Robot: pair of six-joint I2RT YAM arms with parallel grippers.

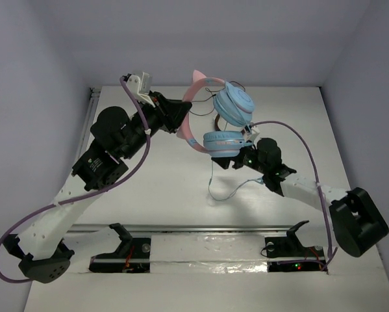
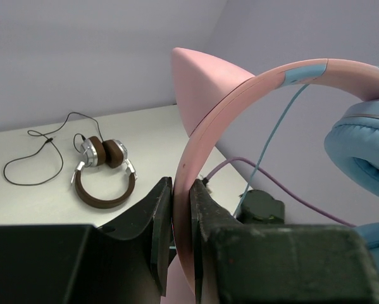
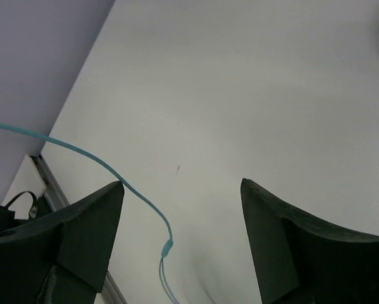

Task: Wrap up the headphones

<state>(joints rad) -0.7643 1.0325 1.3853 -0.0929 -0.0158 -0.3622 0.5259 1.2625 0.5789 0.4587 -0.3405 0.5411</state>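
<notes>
1. Near edge side: right gripper point(image 3: 183, 190) spread wide, the thin blue cable point(image 3: 100, 161) hanging in its gap.
2. Just beyond, the headphones point(image 1: 233, 104) are aloft over mid-table point(image 1: 149, 195), cups round and padded.
3. Left gripper point(image 2: 181, 190) pinches the smooth pink headband point(image 2: 240, 95).
4. Toward the far edge lie brown-and-silver headphones point(image 2: 104, 174).

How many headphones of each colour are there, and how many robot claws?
Pink cat-ear headphones with light blue round ear cups: 1
Brown-and-silver headphones with a black cable: 1
Black robot claws: 2 (left claw, right claw)
Total: 4
</notes>
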